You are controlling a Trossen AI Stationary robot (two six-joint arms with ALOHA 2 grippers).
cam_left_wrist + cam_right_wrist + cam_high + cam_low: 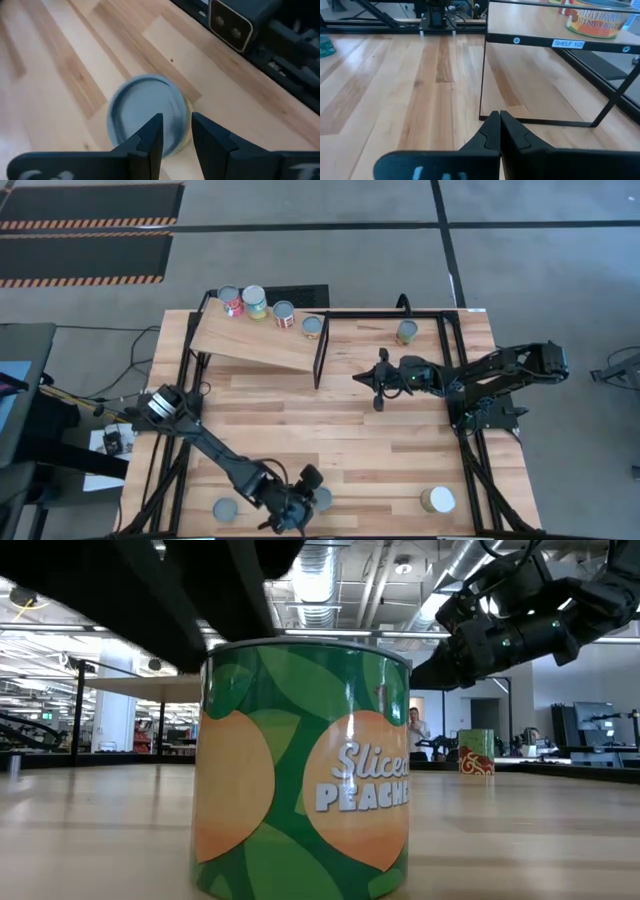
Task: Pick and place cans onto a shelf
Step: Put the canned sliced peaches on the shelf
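Observation:
My left gripper (302,502) hangs near the table's near edge over a green and orange peaches can (305,770) with a grey top (142,112). Its fingers stand a narrow gap apart (177,127) above the top's rim. My right gripper (378,390) is shut and empty (499,117), above the table to the right of the shelf (258,340). Several cans stand on the shelf's far edge (254,302). Loose cans stand at the near left (225,509), the far right (406,331) and, cream-topped, the near right (437,500). My left gripper points down over the can's top (150,100), its fingertips (155,131) near the rim. I cannot tell whether they touch it. The can stands upright on the table.
The shelf's thin black frame (485,75) stands in front of my right gripper, and a black rail frame (455,370) runs along the table's right side. Bare planks (330,435) lie between the two arms.

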